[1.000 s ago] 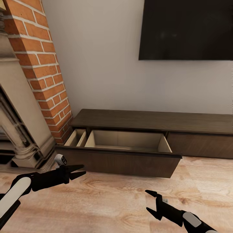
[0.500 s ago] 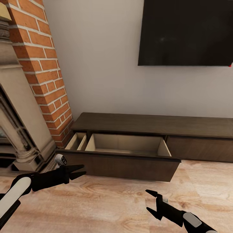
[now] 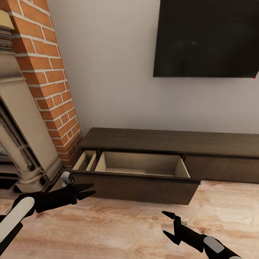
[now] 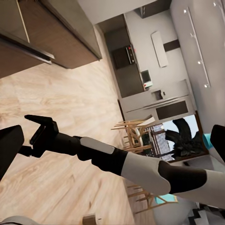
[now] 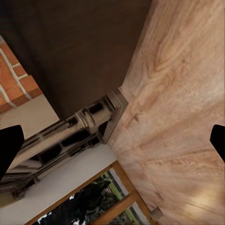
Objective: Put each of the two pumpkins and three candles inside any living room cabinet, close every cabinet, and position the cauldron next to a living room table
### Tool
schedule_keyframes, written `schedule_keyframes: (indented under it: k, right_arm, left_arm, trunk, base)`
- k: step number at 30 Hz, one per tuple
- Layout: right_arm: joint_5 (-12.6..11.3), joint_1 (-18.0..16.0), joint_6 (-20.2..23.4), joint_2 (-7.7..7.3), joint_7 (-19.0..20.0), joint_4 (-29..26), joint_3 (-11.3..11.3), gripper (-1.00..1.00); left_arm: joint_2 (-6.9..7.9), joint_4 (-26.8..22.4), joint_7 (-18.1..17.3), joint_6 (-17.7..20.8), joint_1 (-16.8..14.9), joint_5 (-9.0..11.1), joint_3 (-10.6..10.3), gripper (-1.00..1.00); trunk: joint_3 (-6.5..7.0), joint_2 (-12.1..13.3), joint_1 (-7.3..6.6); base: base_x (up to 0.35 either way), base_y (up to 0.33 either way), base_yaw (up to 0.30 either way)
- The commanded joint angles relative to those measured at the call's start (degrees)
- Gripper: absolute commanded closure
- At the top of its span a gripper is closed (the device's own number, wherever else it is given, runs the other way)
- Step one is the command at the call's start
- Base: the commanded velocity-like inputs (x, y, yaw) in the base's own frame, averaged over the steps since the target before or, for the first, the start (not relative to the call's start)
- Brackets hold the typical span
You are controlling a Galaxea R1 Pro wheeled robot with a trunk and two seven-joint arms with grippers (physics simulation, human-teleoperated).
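From the head camera, the cabinet runs low along the wall under a dark television, with a brick column and a stone fireplace at its left end. Its wide drawer is pulled out over the wooden floor and shows a pale, bare interior. The left gripper hangs just in front of the drawer's left corner, jaws apart and holding nothing. The right gripper hovers low over the floor, well short of the drawer front, jaws also apart and bare. No pumpkins or candles can be seen here.

The left wrist camera looks across the floor at the right arm and the cabinet's edge, with a kitchen far behind.

The right wrist camera shows the dark drawer front, floor and fireplace base.

The risk I see: the drawer juts into the robot's path, so a turn or drive away could catch it with the left arm. It must also be shut at the end.
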Motion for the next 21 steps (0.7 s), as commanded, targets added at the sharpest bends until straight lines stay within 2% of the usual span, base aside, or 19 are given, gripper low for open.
schedule_keyframes:
  k: [1,8,12,17,21]
  right_arm:
    - [-0.07,-0.04,0.06,-0.03,0.29,0.05,0.32,-1.0]
    - [0.04,-0.04,-0.91,-0.03,0.27,0.05,0.32,-1.0]
    - [0.05,-0.04,-1.63,-0.03,0.29,1.45,0.32,-1.0]
    - [0.12,-0.04,-2.03,-0.03,0.17,2.93,0.4,-1.0]
    - [0.19,-0.04,-5.71,-0.03,-0.56,3.61,0.43,-1.0]
  left_arm:
    - [0.04,0.03,-0.22,0.09,-0.05,-0.17,-0.07,-1.0]
    - [0.12,0.27,0.28,0.07,-0.05,-0.72,-0.07,-1.0]
    - [0.14,0.48,3.92,0.09,-0.05,-0.99,-0.07,-1.0]
    - [0.21,0.37,11.28,0.04,-0.05,-0.94,-0.07,-1.0]
    - [0.17,0.38,20.01,-0.03,-0.05,-0.82,0.04,-1.0]
  trunk:
    - [0.13,0.39,-0.24]
    - [1.39,3.2,-1.77]
    - [2.11,4.81,-2.65]
    - [3.01,6.81,-3.75]
    - [3.72,8.42,-4.63]
  base:
    - [0.0,0.0,0.0]
    - [0.0,0.0,0.0]
    - [0.0,0.0,0.0]
    - [0.0,0.0,0.0]
    - [0.0,0.0,0.0]
